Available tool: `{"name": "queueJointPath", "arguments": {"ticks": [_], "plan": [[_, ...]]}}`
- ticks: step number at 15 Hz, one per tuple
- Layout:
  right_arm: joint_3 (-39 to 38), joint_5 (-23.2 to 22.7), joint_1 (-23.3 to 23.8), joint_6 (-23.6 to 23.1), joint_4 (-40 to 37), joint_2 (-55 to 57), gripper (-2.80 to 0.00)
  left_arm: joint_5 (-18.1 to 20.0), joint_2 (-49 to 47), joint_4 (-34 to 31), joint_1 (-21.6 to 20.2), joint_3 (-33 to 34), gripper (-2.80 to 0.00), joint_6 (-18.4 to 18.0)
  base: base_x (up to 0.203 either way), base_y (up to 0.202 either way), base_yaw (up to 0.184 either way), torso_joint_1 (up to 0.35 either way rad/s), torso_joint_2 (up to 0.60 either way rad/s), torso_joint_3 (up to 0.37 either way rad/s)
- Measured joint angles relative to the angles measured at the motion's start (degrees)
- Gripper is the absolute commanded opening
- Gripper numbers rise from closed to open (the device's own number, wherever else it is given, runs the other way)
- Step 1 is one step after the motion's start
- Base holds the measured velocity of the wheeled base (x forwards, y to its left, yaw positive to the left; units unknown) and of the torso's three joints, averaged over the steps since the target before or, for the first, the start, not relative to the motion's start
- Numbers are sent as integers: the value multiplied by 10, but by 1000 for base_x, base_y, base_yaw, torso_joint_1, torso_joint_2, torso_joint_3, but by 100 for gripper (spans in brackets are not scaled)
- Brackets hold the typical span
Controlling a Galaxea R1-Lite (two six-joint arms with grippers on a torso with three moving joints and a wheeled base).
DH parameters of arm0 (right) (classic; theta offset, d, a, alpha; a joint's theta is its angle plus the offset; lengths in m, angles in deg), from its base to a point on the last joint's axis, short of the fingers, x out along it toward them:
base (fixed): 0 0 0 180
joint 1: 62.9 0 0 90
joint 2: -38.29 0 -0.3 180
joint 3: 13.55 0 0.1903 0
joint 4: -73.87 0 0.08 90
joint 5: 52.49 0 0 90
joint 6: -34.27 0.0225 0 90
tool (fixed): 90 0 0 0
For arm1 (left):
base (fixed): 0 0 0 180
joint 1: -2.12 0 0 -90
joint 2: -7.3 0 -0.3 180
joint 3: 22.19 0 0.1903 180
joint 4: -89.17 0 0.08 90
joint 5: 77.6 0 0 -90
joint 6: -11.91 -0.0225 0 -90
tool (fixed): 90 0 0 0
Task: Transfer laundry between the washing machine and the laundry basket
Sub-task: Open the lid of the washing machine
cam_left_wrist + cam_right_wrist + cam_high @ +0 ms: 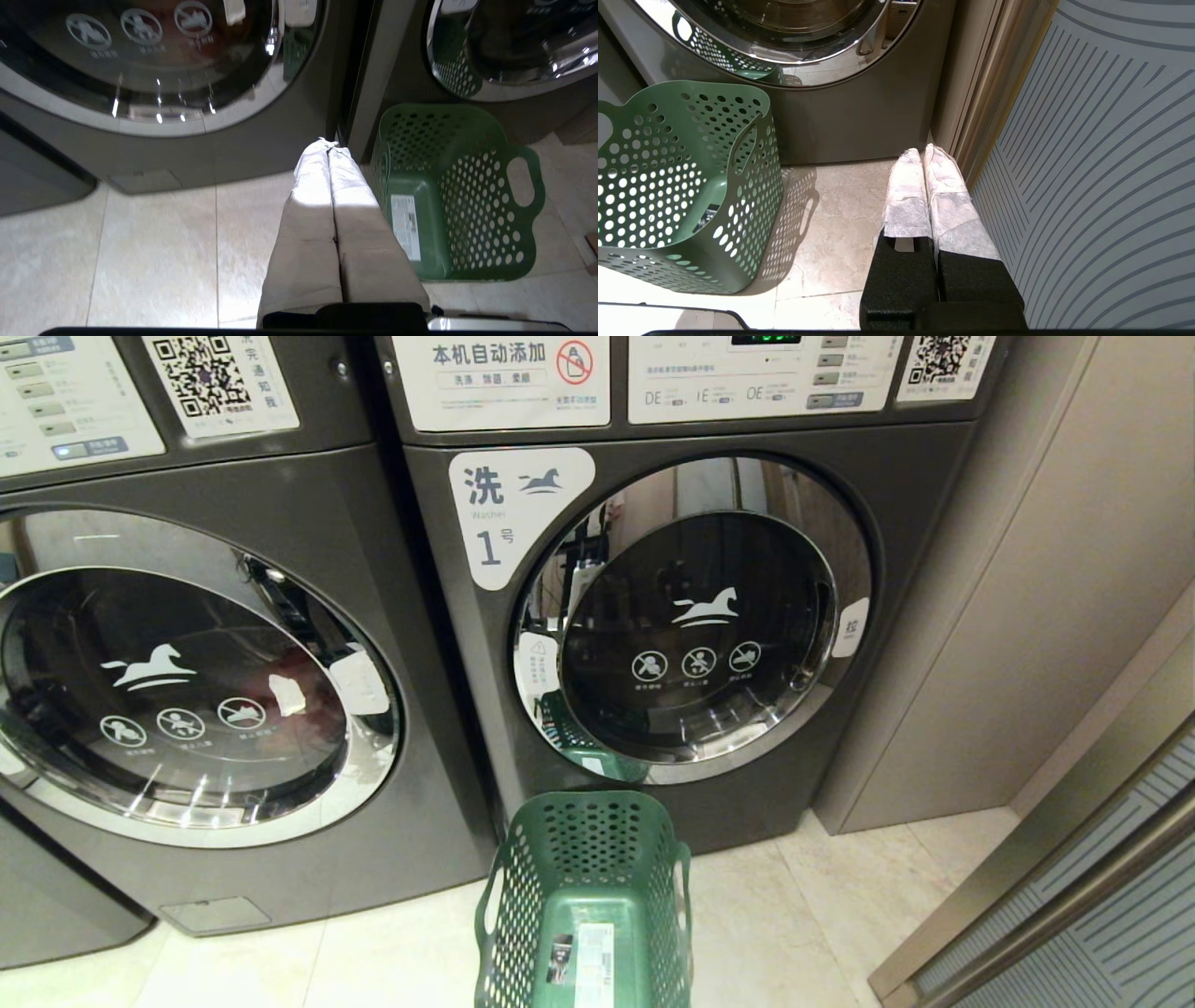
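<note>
The washing machine [308, 495] on the left is dark grey, its round glass door [177, 691] closed and its number label out of view. Behind the glass a dim reddish shape, the laundry [303, 695], shows faintly. The green laundry basket [583, 896] stands empty on the floor in front of the right machine, a white sticker on its floor. Neither arm shows in the head view. My left gripper [328, 145] hangs shut and empty over the tiles beside the basket [467, 186]. My right gripper [923, 151] is shut and empty near the wall, the basket [682, 186] off to its side.
A like machine labelled 1 [691, 616] stands on the right, door closed, directly behind the basket. A beige wall panel [980, 616] and a striped sliding door [1101, 163] close in the right side. Pale floor tiles [154, 252] lie in front of the left machine.
</note>
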Motion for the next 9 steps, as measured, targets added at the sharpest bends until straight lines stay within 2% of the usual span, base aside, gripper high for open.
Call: {"name": "queueJointPath", "arguments": {"ticks": [4,7,9], "plan": [[0,0,0,0,0,0,-280,-12,-158,54,-2,21,-280,43,0,0,0,0,0,0],[0,0,0,0,0,0,-280,-13,-279,167,-5,54,-280,100,0,0,0,0,0,0],[0,0,0,0,0,0,-280,-12,-369,266,-11,63,-280,142,0,0,0,0,0,0]]}}
